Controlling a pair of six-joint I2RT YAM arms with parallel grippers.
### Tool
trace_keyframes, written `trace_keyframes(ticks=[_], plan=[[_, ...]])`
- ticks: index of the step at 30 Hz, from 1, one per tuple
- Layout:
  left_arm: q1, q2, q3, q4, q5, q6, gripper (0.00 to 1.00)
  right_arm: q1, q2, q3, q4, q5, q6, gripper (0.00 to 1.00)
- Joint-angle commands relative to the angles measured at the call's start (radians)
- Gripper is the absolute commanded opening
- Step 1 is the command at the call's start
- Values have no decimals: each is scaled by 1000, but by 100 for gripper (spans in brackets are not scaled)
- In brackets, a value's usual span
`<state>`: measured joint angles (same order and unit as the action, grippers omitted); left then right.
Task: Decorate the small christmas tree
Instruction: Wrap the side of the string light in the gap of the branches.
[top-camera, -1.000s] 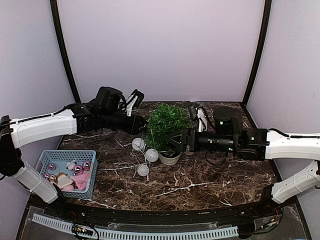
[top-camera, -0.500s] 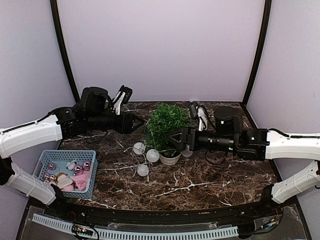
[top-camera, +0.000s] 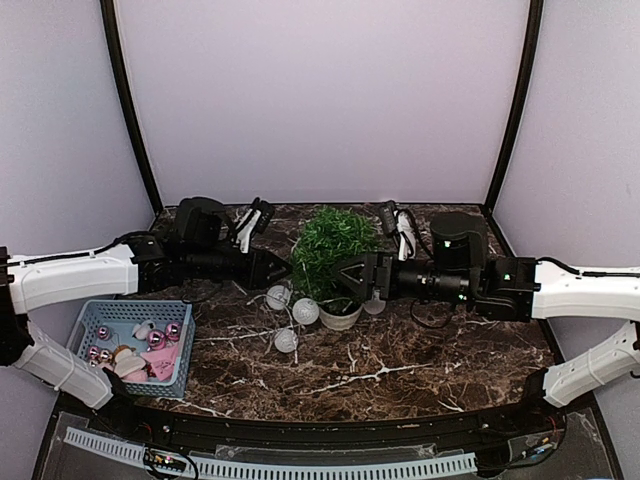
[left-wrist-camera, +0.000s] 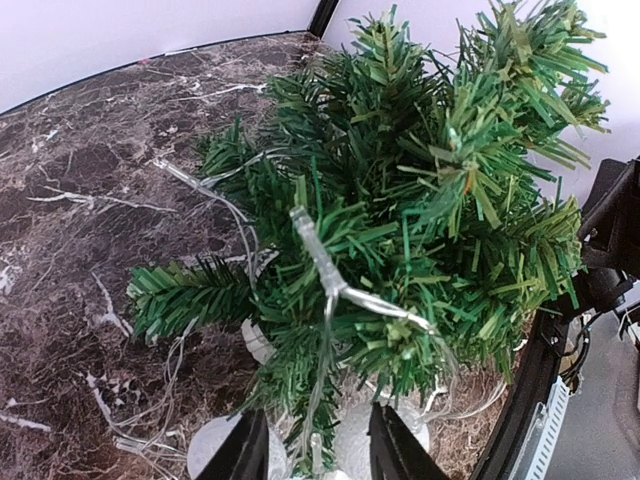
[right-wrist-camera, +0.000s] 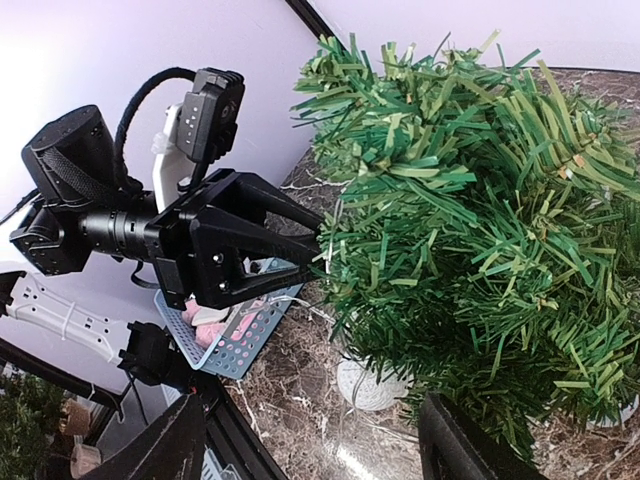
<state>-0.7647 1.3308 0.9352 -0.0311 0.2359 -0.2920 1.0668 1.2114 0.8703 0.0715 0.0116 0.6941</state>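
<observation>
The small christmas tree (top-camera: 335, 248) stands in its white pot (top-camera: 341, 319) at mid table. A clear light string with white balls (top-camera: 304, 311) lies by the pot, and its wire (left-wrist-camera: 322, 268) is draped over the branches (left-wrist-camera: 420, 200). My left gripper (top-camera: 281, 268) is open just left of the tree; in the left wrist view (left-wrist-camera: 320, 460) the wire hangs between its spread fingers (left-wrist-camera: 248, 455), untouched. My right gripper (top-camera: 341, 272) is open at the tree's right side; in the right wrist view (right-wrist-camera: 320, 445) lower branches (right-wrist-camera: 480, 230) reach down to its right finger (right-wrist-camera: 470, 440).
A blue basket (top-camera: 92, 316) with pink baubles (top-camera: 157, 338) and pink pieces sits at the front left, also in the right wrist view (right-wrist-camera: 245, 340). A white ball (right-wrist-camera: 372, 385) lies on the marble under the tree. Bare marble lies behind the tree (top-camera: 400, 228).
My left arm drew back and up from the tree, then came down again, its gripper now lower at the tree's left side. My right gripper has hardly moved.
</observation>
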Motion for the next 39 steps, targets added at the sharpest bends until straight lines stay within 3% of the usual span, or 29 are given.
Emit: trace_keyframes(ticks=[1,5,9,18,22,29,39], plan=[[1,33,14,67,51,8,29,-1,-13,-4,44,-7,9,74],[1,61,24,66,41,11,19,-1,-15,-4,41,-7,7,74],[1,59,23,75,29,9,0,-1,-16,-4,39,-7,5,74],[2,-31,23,83,13,52,0,-1,-17,3,39,-7,1,74],[1,9,75,38,26,74,0,0,-6,24,36,-35,-20,74],[2,79,121,-6,36,80,0,22,15,104,-67,78,-84,72],[1,150,153,-21,54,82,0,24,39,111,-35,54,-85,72]])
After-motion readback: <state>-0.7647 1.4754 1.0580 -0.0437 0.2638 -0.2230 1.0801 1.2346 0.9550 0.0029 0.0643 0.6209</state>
